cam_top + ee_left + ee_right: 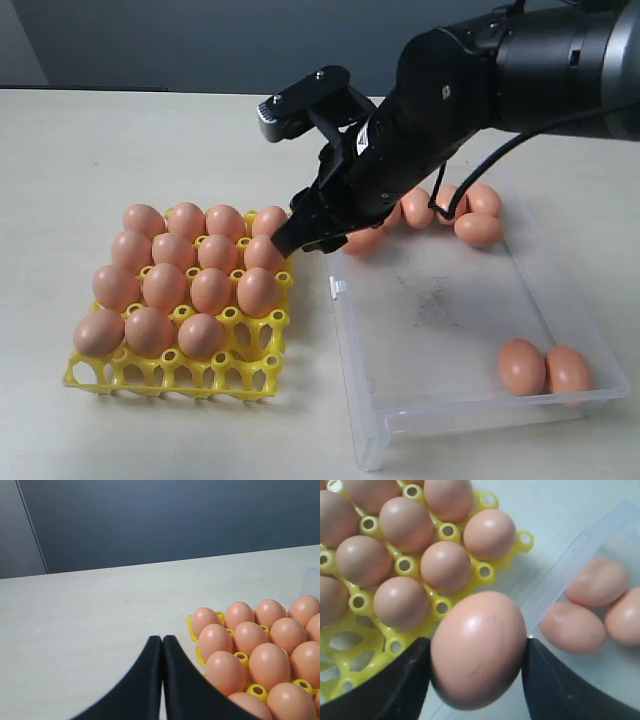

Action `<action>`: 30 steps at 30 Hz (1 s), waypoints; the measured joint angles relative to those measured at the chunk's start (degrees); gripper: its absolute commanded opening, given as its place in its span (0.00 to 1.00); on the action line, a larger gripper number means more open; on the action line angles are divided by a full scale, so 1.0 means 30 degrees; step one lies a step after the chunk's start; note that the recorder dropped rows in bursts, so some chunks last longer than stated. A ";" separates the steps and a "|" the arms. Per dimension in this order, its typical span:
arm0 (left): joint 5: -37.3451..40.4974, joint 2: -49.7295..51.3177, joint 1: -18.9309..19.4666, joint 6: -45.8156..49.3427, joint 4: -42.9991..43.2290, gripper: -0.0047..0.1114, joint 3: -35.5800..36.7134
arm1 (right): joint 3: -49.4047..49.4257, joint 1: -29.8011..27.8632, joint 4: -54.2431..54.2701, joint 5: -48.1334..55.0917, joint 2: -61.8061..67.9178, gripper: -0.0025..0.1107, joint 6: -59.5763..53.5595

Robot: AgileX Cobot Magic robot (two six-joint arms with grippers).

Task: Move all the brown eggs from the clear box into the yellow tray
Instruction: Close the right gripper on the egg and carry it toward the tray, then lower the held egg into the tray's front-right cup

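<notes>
And the right hand (306, 236) clasps a brown egg (478, 647) by its sides, hovering at the yellow tray's (252, 378) edge beside the clear box (440, 412), ready to lower in; left hand (162, 640) shut, empty

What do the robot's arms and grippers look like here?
The right arm is glossy black with rounded housings and a grey band. A thin black cable loops beside it, and a black camera module with a silver end sits at the wrist. The right gripper and left gripper have black, tapered fingers.
</notes>
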 measured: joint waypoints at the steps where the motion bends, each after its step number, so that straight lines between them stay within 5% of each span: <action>1: 0.0000 0.0000 0.0000 0.0000 0.0000 0.04 0.0000 | 0.0154 0.0082 0.0062 -0.0154 0.0000 0.03 0.0000; 22: 0.0000 0.0000 0.0000 0.0000 0.0000 0.04 0.0000 | 0.0301 0.0129 0.0000 -0.0796 -0.0043 0.03 0.0034; 30: 0.0000 0.0000 0.0000 0.0000 0.0000 0.04 0.0000 | 0.0301 0.0129 -0.3043 -0.0883 -0.0620 0.03 0.2097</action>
